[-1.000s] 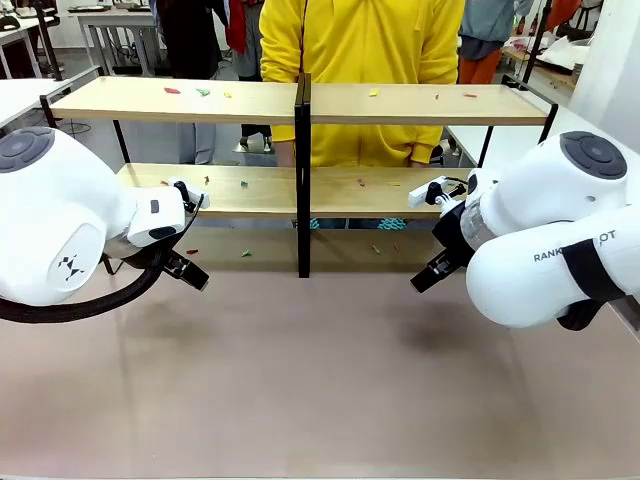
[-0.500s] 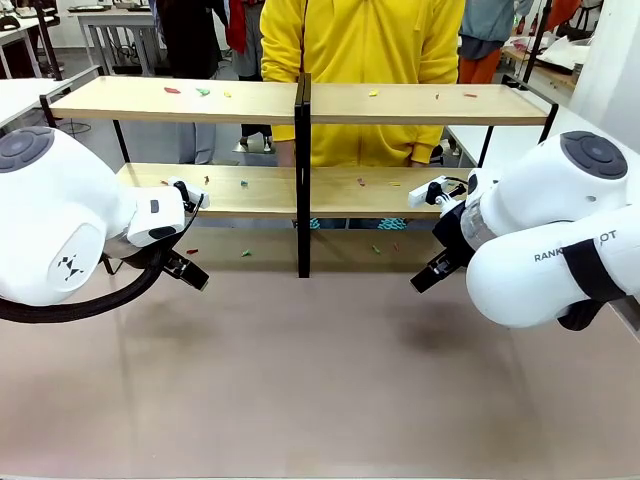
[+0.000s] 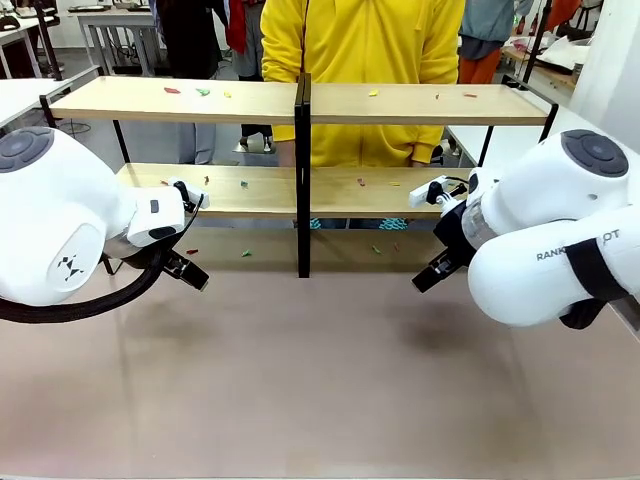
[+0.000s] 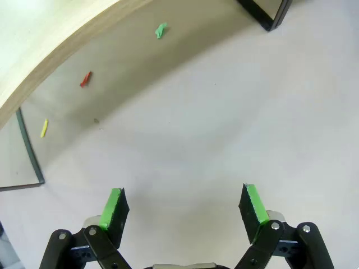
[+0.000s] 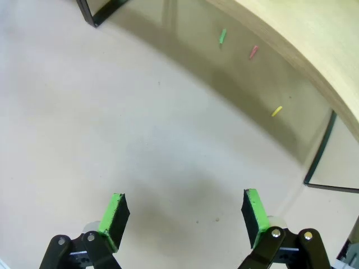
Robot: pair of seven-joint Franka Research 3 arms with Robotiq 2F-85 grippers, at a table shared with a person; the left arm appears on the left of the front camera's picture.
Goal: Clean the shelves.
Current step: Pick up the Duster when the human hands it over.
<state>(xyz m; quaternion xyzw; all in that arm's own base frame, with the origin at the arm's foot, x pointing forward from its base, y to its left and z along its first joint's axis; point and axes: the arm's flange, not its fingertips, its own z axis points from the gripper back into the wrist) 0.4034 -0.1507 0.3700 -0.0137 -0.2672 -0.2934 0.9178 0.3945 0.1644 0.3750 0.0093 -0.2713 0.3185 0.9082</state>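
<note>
Since coloured scraps [image 3: 203, 92] dot both boards of the shelves [image 3: 130, 100] along the desk's [image 3: 320, 380] far edge, you hold the left gripper [image 4: 182, 204] and right gripper [image 5: 182, 210] low just in front, jaws spread wide and empty, seemingly ready to pick litter off.

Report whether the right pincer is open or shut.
Open: the right pincer has its green pads spread wide, nothing between them.
</note>
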